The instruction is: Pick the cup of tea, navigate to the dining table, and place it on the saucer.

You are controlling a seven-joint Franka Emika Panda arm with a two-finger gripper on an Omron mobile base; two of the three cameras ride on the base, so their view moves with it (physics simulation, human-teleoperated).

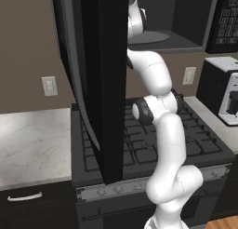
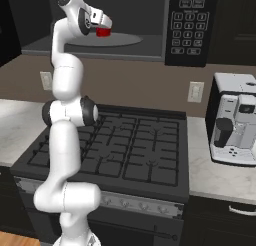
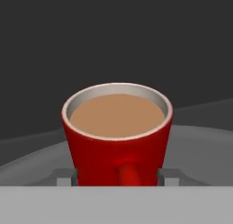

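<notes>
the cup of tea sits closest, tan liquid near its rim, handle facing the hand, on the round plate inside the open microwave above the stove. the gripper straddles its sides, seemingly touching; a firm hold i cannot tell.

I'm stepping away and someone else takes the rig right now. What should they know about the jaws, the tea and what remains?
Gripper: reached into the open microwave above the stove, jaws one on each side of the cup of tea, handle facing the hand. Whether they already clamp it cannot be told.
Cup of tea: upright on the microwave's turntable, full of tan liquid, not lifted.
Done: the reach to the cup.
Left: finish the grip, lift the cup out without spilling, drive to the dining table, set it on the saucer.
</notes>
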